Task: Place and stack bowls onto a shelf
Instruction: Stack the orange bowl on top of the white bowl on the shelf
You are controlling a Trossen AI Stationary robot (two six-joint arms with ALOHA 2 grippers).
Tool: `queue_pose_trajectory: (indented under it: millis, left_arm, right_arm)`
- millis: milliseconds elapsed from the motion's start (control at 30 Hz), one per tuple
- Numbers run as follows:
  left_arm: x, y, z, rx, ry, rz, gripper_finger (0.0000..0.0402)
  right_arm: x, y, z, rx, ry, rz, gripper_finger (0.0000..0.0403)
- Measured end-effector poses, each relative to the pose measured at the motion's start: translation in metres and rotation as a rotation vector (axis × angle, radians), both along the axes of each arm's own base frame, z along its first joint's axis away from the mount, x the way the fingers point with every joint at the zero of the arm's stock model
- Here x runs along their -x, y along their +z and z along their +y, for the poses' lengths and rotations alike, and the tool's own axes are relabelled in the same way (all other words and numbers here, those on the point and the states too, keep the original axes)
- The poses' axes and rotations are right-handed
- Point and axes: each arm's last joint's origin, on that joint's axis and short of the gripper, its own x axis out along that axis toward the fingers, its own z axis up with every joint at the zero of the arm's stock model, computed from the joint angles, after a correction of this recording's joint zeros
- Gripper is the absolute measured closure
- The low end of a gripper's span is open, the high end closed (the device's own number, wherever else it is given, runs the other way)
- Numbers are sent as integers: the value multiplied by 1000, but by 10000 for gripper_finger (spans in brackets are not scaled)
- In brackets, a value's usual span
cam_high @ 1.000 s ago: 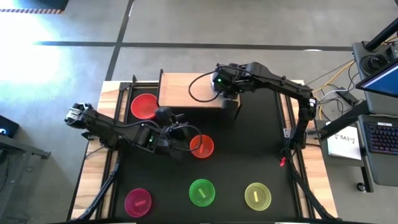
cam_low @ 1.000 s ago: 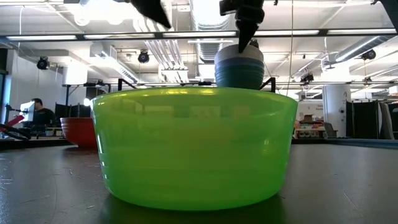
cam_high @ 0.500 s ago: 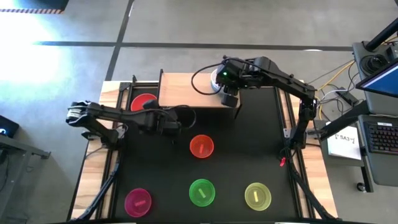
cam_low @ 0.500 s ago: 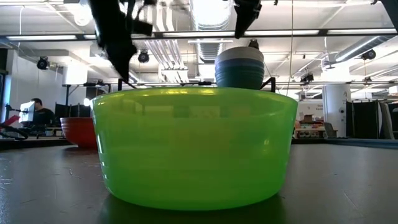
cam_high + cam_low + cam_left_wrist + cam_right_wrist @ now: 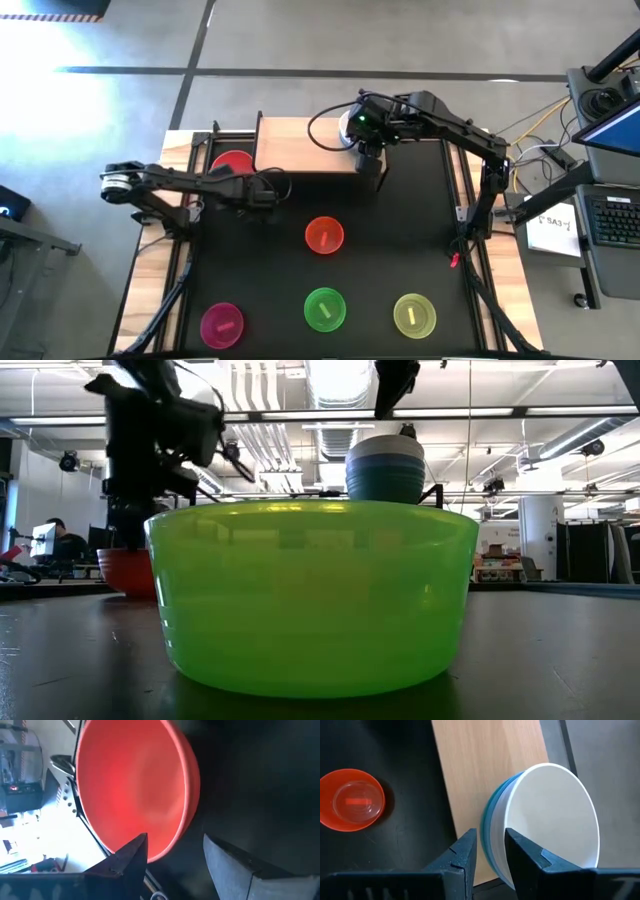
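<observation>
The large red bowl [image 5: 229, 162] [image 5: 135, 790] stands on the black mat, left of the light-wood shelf [image 5: 300, 145]. My left gripper [image 5: 264, 186] [image 5: 175, 851] is open and low beside the bowl's right rim; I see no touch. A stack of white, blue-grey and teal bowls [image 5: 540, 820] [image 5: 385, 465] sits on the shelf's right end. My right gripper [image 5: 366, 152] [image 5: 490, 847] hovers above the stack's rim, open by a narrow gap and clear of it in the low view. The orange-red bowl [image 5: 324, 236] rests mid-mat.
The green bowl [image 5: 324, 308] [image 5: 310, 595], the yellow-green bowl [image 5: 414, 314] and the magenta bowl [image 5: 222, 324] line the mat's near edge. The shelf's left half [image 5: 480, 765] is bare wood. A person [image 5: 62, 542] sits far off in the room.
My left gripper has swung away from the orange-red bowl, toward the table's left and far side, and come down beside the red bowl. My right gripper has risen off the top of the stack, which stays on the shelf.
</observation>
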Motion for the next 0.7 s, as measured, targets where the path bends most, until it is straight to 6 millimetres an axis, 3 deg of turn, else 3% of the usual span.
queue_pose_trajectory:
  millis: [300,700]
  left_arm:
    - [19,-23,4,-1,17,-45,226]
    - [11,-32,22,-11,93,-80,226]
  right_arm:
    - [0,0,0,-4,-8,-4,312]
    - [0,0,0,-6,-13,-5,312]
